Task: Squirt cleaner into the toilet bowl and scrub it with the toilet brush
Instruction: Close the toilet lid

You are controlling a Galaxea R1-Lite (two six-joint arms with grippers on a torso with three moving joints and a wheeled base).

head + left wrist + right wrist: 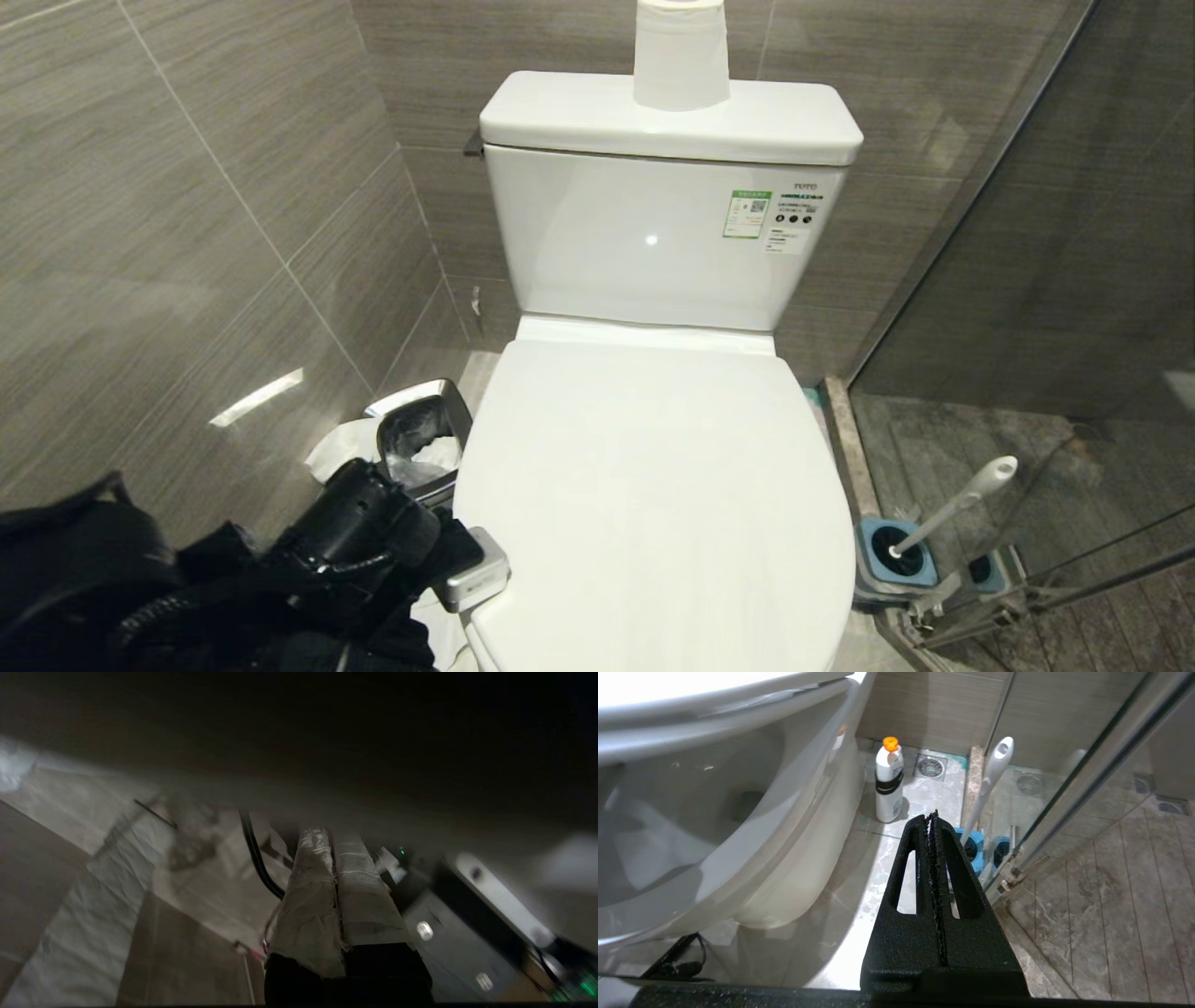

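The white toilet's lid (653, 495) is partly up, so the inside of the toilet bowl and its outer wall (752, 826) show in the right wrist view. The toilet brush (952, 509) leans in its blue holder (898, 553) on the floor to the toilet's right. A white cleaner bottle (888, 786) with an orange cap stands by the toilet's base. My right gripper (933, 816) is shut and empty, low beside the bowl, pointing toward the brush handle (994, 777). My left arm (355, 541) is at the lid's front left; its taped gripper (327, 842) is shut and empty.
A steel waste bin (420, 439) with tissue stands left of the toilet, close to my left arm. A paper roll (681, 56) sits on the tank. A glass shower door (1074, 280) closes off the right, just behind the brush holder. A floor drain (930, 766) lies past the bottle.
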